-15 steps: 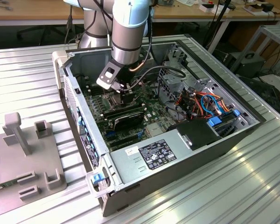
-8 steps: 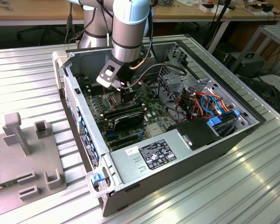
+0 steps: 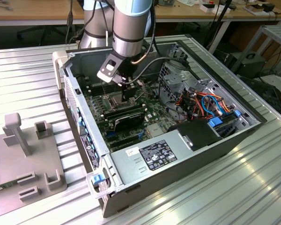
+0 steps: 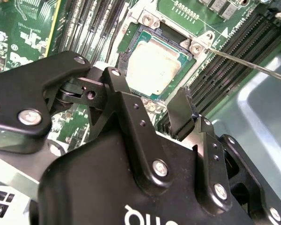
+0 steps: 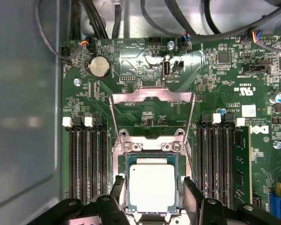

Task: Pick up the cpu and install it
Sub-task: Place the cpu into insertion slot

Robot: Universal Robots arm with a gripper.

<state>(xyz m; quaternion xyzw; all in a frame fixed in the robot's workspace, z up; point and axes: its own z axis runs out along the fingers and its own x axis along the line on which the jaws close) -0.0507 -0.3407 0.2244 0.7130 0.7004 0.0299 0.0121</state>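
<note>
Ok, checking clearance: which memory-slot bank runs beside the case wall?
The bank nearer the coin cell, wall-side of the cpu; the other bank lies beyond the cpu.

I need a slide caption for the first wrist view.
Open gripper straddles the cpu lying in the socket.

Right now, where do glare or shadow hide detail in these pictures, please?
In the first wrist view the cpu face reflects light and looks almost white. In the second wrist view it is equally pale, and the grey case wall carries a soft sheen. In the exterior view the ribbed table shines brightly, while the motherboard lies in shade.
</note>
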